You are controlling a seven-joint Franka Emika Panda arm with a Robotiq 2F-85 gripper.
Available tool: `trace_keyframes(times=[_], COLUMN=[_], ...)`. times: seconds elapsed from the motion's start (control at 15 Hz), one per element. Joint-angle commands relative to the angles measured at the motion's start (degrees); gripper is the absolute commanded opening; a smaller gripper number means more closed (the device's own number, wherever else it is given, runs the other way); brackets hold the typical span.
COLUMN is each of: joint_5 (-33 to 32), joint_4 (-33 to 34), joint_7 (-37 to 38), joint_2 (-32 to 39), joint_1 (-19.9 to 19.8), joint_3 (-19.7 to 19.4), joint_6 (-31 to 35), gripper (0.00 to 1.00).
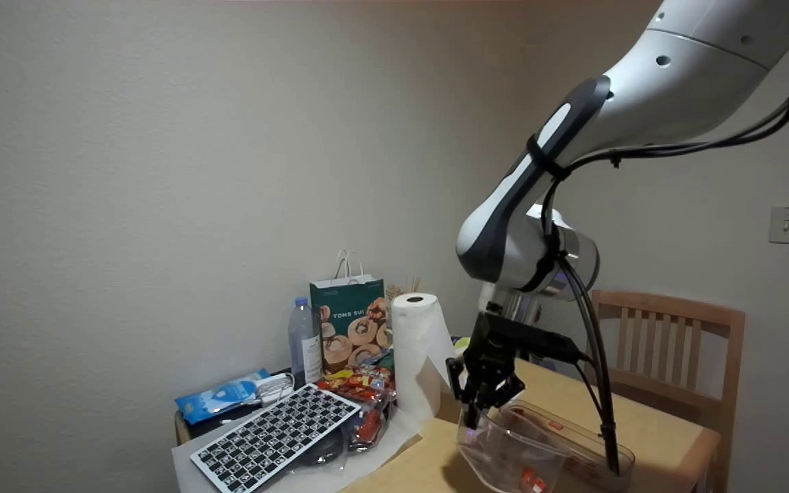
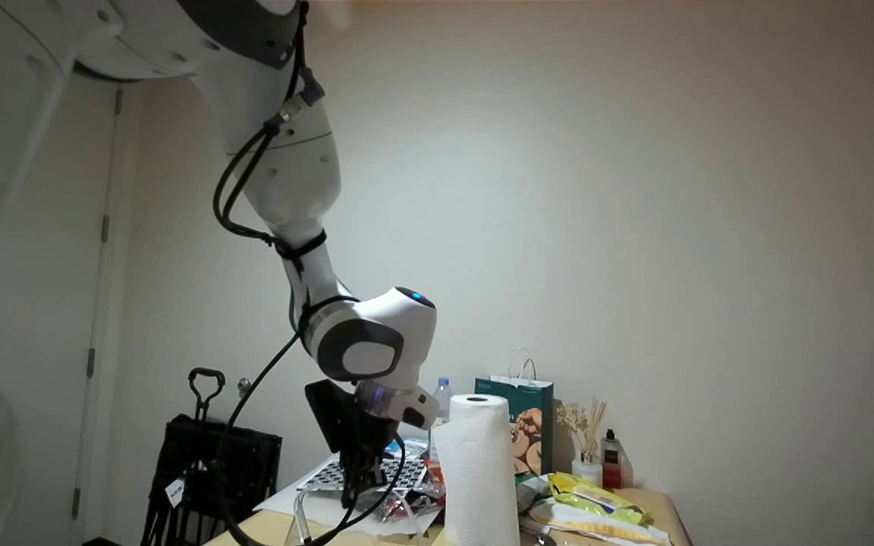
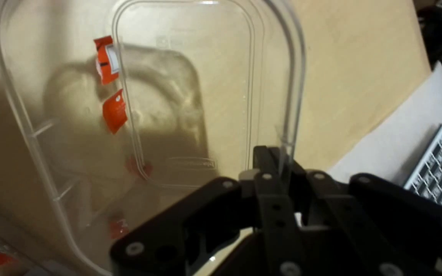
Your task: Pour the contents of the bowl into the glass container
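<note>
In an exterior view, a blue packet [image 1: 220,398] lies farthest left of the end effector [image 1: 472,419]. Nearer come a tilted checkered board [image 1: 278,438], a bottle [image 1: 304,339], a green paper bag [image 1: 350,318] and red snack packets [image 1: 367,385]. A paper towel roll [image 1: 414,356] stands just left of the end effector. The end effector is clenched on the rim of the clear bowl [image 1: 506,453], which extends below it and to its right; the wrist view shows red wrapped pieces [image 3: 108,61] inside. Right of the end effector, just beside the bowl, the glass container [image 1: 584,439] sits on the desk [image 1: 641,416]. A wooden chair [image 1: 665,385] is farther right.
</note>
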Motion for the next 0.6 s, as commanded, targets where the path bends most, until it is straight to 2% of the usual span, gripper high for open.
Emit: trace_keyframes(times=[0.0, 0.13, 0.2, 0.4, 0.53], joint_5=[-15.1, -23.1, -26.2, -30.3, -30.1], joint_4=[3.0, 4.9, 5.2, 5.4, 5.8], joint_7=[10.5, 14.4, 13.6, 10.2, 10.3], joint_2=[3.5, 6.3, 7.6, 11.8, 15.1], joint_1=[1.6, 2.9, 3.4, 4.0, 4.1], joint_3=[1.1, 1.2, 1.5, 2.9, 4.0], joint_6=[-5.6, -8.8, -7.0, 2.4, 9.9], gripper=[0.02, 0.02, 0.02, 0.02, 0.02])
